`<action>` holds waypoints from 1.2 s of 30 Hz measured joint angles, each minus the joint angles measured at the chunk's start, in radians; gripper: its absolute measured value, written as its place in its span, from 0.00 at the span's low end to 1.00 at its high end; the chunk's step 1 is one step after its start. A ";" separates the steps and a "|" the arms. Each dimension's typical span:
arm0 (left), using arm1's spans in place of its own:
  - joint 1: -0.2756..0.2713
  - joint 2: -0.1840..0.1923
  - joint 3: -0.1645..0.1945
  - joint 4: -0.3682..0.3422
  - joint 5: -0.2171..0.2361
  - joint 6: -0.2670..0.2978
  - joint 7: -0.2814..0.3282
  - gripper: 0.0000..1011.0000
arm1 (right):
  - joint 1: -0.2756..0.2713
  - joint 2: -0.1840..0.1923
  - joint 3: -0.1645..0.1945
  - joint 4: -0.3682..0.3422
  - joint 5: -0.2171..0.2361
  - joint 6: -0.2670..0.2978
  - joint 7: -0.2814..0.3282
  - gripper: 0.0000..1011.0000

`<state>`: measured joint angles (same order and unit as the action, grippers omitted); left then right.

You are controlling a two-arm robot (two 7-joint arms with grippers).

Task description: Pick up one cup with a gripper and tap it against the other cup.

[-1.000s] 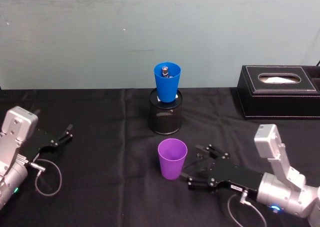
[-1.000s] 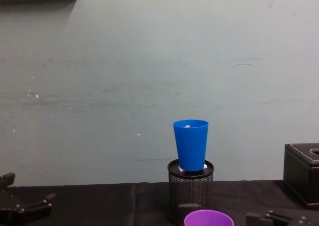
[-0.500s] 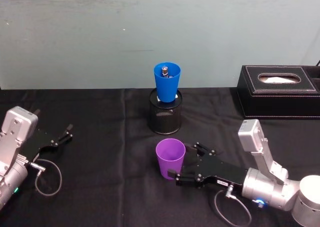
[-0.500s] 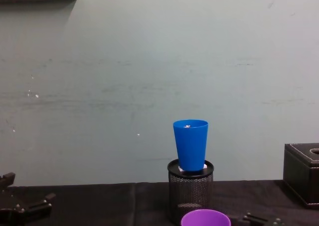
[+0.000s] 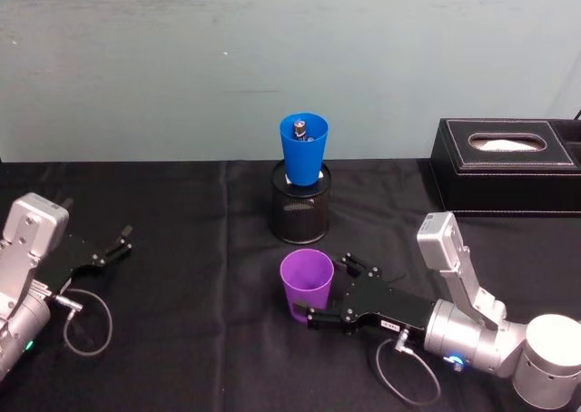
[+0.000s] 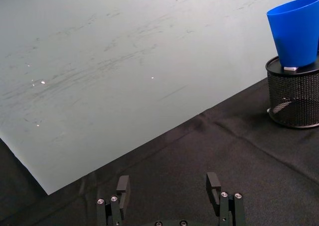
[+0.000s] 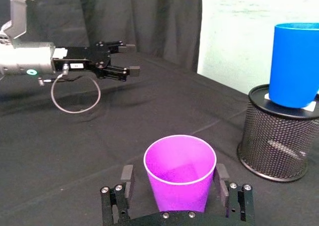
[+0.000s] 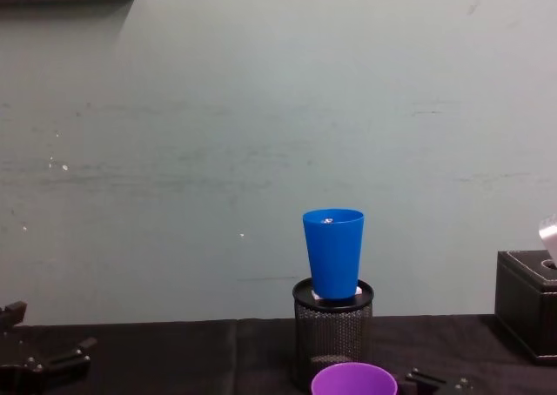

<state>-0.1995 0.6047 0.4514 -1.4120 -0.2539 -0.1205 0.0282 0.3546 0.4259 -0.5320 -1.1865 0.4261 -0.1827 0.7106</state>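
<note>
The one cup is purple, the other cup blue

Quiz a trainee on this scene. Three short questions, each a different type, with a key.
1. True or false: the blue cup lies on its side.
2. The right pincer is: A) open, straddling the purple cup; B) shut on the blue cup; C) shut, holding nothing.
3. Fill in: the left pincer is parked with its jaws ____.
Key: 1 false, it stands upright on top of the mesh holder; 2 A; 3 open.
</note>
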 joint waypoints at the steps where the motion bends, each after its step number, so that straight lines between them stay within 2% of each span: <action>1: 0.000 0.000 0.000 0.000 0.000 0.000 0.000 0.99 | 0.001 -0.002 0.001 0.002 -0.002 -0.003 -0.002 0.99; 13: 0.000 0.000 0.000 0.000 0.000 0.000 0.000 0.99 | 0.012 -0.032 0.014 0.040 -0.024 -0.037 -0.017 0.99; 29: 0.000 0.000 0.000 0.000 0.000 0.000 0.000 0.99 | 0.017 -0.059 0.030 0.062 -0.005 -0.038 -0.011 0.99; 32: 0.000 0.000 0.000 0.000 0.000 0.000 0.000 0.99 | 0.017 -0.058 0.029 0.062 -0.005 -0.038 -0.011 0.97; 36: 0.000 0.000 0.000 0.000 0.000 0.000 0.000 0.99 | 0.017 -0.057 0.029 0.061 -0.005 -0.038 -0.011 0.86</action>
<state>-0.1995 0.6047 0.4514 -1.4120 -0.2538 -0.1205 0.0283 0.3714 0.3688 -0.5030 -1.1252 0.4207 -0.2207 0.6992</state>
